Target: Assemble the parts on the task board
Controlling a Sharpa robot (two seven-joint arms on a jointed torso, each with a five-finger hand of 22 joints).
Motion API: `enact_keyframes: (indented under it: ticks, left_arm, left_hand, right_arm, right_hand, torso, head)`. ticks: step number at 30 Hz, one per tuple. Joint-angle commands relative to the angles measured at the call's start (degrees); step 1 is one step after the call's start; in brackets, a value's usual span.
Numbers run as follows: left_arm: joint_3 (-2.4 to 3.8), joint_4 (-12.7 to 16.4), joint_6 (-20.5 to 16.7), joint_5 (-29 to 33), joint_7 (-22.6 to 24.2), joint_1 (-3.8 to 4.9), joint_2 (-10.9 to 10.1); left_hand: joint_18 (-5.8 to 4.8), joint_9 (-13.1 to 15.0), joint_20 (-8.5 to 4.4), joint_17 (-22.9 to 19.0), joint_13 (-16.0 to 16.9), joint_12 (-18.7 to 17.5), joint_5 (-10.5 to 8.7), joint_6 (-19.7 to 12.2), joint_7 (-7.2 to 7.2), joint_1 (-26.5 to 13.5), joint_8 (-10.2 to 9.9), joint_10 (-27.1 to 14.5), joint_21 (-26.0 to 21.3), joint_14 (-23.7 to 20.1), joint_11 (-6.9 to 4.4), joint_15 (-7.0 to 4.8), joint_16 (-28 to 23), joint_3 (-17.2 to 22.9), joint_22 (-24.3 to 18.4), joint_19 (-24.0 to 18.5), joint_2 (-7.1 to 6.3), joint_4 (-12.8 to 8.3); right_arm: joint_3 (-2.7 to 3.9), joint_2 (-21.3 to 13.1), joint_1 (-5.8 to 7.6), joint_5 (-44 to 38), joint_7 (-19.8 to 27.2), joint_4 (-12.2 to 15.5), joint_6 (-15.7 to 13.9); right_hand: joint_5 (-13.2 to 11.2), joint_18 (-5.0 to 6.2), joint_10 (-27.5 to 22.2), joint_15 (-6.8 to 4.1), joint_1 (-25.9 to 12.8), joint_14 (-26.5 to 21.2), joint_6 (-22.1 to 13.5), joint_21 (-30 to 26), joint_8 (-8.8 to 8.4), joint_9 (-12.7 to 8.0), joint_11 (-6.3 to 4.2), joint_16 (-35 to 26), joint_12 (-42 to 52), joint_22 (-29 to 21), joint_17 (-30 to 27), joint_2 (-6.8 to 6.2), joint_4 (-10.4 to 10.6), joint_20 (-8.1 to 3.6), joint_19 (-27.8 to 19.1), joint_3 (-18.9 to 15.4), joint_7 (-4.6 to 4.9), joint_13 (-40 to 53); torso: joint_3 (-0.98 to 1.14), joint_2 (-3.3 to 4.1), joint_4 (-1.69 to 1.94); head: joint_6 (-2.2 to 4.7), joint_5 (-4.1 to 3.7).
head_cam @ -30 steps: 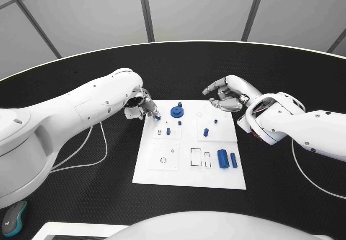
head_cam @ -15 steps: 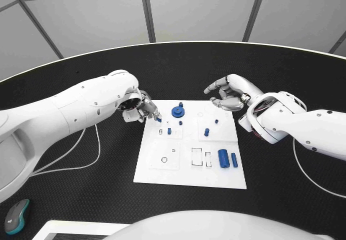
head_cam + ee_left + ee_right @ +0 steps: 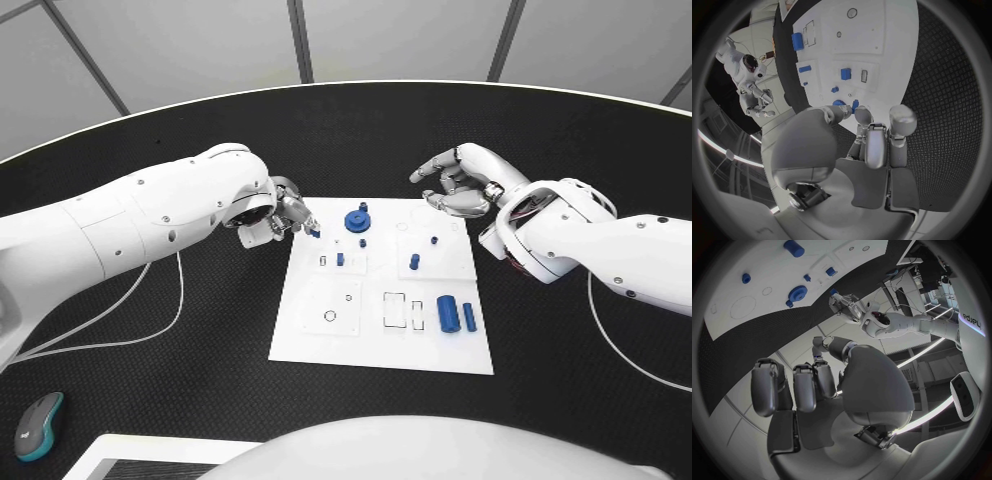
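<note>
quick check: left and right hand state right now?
Left hand: holding a small blue part at its fingertips, at the task board's far-left corner.
Right hand: fingers curled, holding nothing.

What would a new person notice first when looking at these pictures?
Probably the white task board in the middle of the black table, with small blue parts on it. The left hand holds a small blue part at the board's far left corner, while the right hand hovers by the far right corner, holding nothing.

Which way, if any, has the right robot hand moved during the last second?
None: the right robot hand has stayed by the far right corner of the task board.
</note>
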Motion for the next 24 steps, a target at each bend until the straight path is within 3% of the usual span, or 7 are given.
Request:
enact_keyframes:
  ticks: [1,9,24]
  left_arm:
    - [-0.04,1.5,-0.6,-0.8,0.2,-0.05,-0.7]
    - [-0.11,3.2,-0.6,-1.9,0.2,-0.51,-1.3]
    - [-0.32,3.4,1.1,-2.5,-0.3,-1.84,-0.6]
  left_hand:
    - [-0.14,1.9,0.02,3.3,0.2,0.4,0.49,0.1,-0.48,-0.6,0.3,0.5,0.2,3.0,0.06,-0.48,0.1,9.4,0.1,0.4,0.04,-9.1]
    - [-0.18,1.9,-0.04,3.3,0.2,0.4,1.16,0.2,-0.55,-0.7,0.4,0.7,0.4,3.0,-0.01,-0.55,0.2,9.5,0.3,0.5,-0.13,-9.3]
    - [-0.20,1.9,-0.13,3.5,0.4,0.4,2.07,0.3,-0.62,-0.9,0.5,1.0,0.5,3.0,-0.09,-0.62,0.2,9.7,0.4,0.6,-0.31,-9.5]
  right_arm:
    - [0.00,0.0,0.00,0.0,0.1,0.0,0.0]
    - [0.00,0.1,-0.01,0.0,0.1,-0.1,0.0]
    - [0.00,0.0,-0.01,0.0,0.1,0.0,0.0]
  right_hand:
    - [0.1,0.64,-0.2,0.44,-0.4,4.5,0.1,-0.2,-0.19,-0.1,0.13,-0.1,-0.2,8.1,8.0,0.06,0.0,0.40,2.4,-0.1,0.20,3.8]
    - [0.1,0.64,-0.2,0.44,-0.4,4.5,0.1,-0.2,-0.19,-0.1,0.13,-0.1,-0.2,8.1,8.0,0.06,0.0,0.40,2.4,-0.1,0.20,3.8]
    - [0.1,0.64,-0.2,0.44,-0.4,4.5,0.1,-0.2,-0.19,-0.1,0.13,-0.1,-0.2,8.1,8.0,0.06,0.0,0.40,2.4,-0.1,0.20,3.8]
  torso:
    - [-0.04,0.10,-0.03]
    - [0.02,0.16,-0.10]
    - [0.03,0.16,-0.10]
  head:
    - [-0.01,0.16]
    - [-0.22,0.26]
    - [-0.58,0.12]
